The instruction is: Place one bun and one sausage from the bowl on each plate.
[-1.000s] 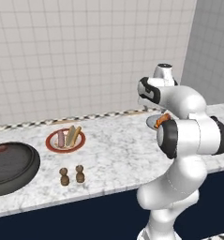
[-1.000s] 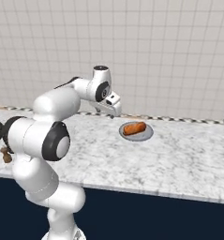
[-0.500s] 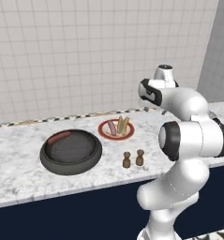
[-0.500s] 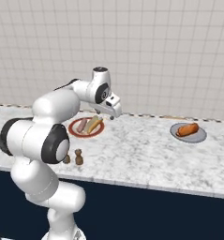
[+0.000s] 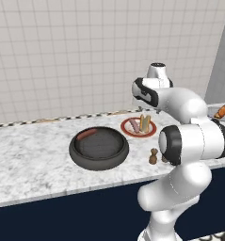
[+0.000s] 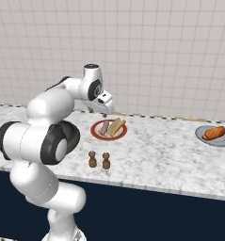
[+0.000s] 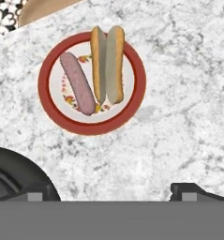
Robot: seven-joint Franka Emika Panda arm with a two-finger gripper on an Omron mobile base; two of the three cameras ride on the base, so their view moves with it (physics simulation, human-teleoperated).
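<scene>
**How your cameras sit**

Your left base view looks forward and down from behind the arm's left, taking in the dark bowl [image 5: 99, 148]. Your right base view does likewise from the right. Both share the red-rimmed plate [image 5: 139, 127] [image 6: 108, 130] and grey-blue plate [image 5: 221, 113] [image 6: 214, 135]. Your hand view looks straight down, close over the red-rimmed plate [image 7: 92, 83].

Kitchen, simulated.
White tiled wall [image 5: 62, 56] behind marble counter [image 5: 29, 150] w/ dark navy front; dark bowl [image 5: 99, 148], food on plates [image 7: 92, 83], salt & pepper shakers [image 6: 99, 160].
</scene>
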